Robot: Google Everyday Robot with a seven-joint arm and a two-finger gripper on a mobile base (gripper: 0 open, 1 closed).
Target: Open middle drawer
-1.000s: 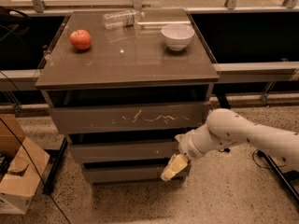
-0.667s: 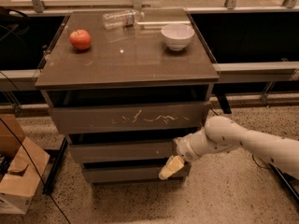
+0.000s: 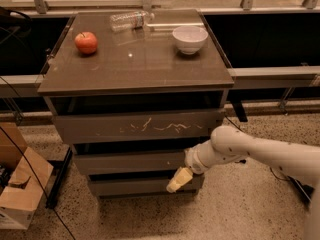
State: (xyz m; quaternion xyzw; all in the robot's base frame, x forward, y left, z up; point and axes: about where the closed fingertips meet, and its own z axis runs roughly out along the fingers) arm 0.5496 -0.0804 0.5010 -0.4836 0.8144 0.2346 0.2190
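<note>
The cabinet has three drawer fronts. The top one is taller and carries white scratch marks. The middle drawer is the plain grey-brown front below it, without a handle. The lowest front is slightly narrower. My white arm reaches in from the right. My gripper, with cream-coloured fingers, is at the right end of the middle drawer's lower edge, in front of the gap above the lowest front. It points down and to the left.
On the cabinet top are a red apple, a white bowl and a clear plastic bottle lying on its side. A cardboard box and cables stand on the floor at the left.
My arm and gripper have moved a little to the left along the drawer fronts. The drawers have not moved.
</note>
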